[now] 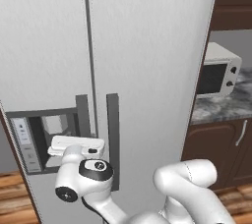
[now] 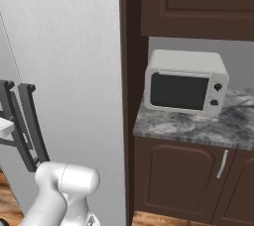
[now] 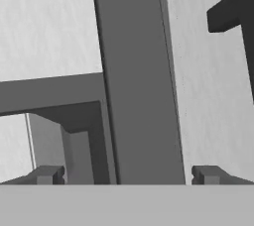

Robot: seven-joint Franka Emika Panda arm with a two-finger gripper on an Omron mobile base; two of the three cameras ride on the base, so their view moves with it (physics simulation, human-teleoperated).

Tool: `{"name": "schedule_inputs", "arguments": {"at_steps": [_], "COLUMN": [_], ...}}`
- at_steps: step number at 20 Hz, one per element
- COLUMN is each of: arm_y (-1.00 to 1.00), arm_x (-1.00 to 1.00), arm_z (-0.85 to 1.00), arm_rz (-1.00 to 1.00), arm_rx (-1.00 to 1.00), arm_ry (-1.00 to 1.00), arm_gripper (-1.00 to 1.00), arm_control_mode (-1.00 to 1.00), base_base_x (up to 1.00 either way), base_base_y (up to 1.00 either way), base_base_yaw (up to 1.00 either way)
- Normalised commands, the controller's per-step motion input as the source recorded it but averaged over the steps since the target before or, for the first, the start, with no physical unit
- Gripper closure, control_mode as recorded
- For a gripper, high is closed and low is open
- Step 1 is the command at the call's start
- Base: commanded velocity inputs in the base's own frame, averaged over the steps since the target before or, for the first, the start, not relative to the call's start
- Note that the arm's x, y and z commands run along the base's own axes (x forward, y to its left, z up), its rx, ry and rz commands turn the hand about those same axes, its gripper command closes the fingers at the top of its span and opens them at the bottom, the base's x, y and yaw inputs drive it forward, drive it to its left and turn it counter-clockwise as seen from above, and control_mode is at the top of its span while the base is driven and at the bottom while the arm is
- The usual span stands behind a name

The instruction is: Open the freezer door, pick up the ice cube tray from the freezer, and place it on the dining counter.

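Freezer door point(image 1: 47, 46): tall narrow light-grey panel, shut, flush w/ the wider fridge door point(image 1: 152, 61) just beside it. Dark recessed dispenser point(image 1: 42, 137) sits low on it (next to its dark vertical bar handle point(image 3: 139, 81)).

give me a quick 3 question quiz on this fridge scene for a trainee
1. True or false: the freezer door is already open.
2. What stands between the fingertips of the gripper in the hand view? A) a red carton B) the freezer door's bar handle C) a tray
3. What white appliance sits on the stone counter to the right of the fridge?

Key: 1. False, it is shut. 2. B; jaws are open, not yet closed on it. 3. The microwave.
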Motion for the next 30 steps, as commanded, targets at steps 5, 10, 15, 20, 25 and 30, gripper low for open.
{"name": "schedule_inputs", "arguments": {"at_steps": [5,10,15,20,25,30], "arm_y": [0.07,-0.06,-0.2,-0.2,0.0,0.13], "arm_x": [0.12,0.03,0.0,0.01,0.15,0.28], "arm_z": [0.0,0.0,0.0,0.0,0.0,0.0], "arm_rz": [0.0,0.03,0.08,0.09,0.03,0.0], "arm_rx": [0.0,0.0,0.0,0.0,0.0,0.0], "arm_ry": [0.0,0.0,0.0,0.0,0.0,0.0], "arm_gripper": [-1.0,-1.0,-1.0,-1.0,-1.0,-1.0], "arm_control_mode": [-1.0,-1.0,-1.0,-1.0,-1.0,-1.0], "base_base_x": [0.0,0.0,0.0,0.0,0.0,0.0], "base_base_y": [0.0,0.0,0.0,0.0,0.0,0.0], "base_base_yaw": [0.0,0.0,0.0,0.0,0.0,0.0]}}
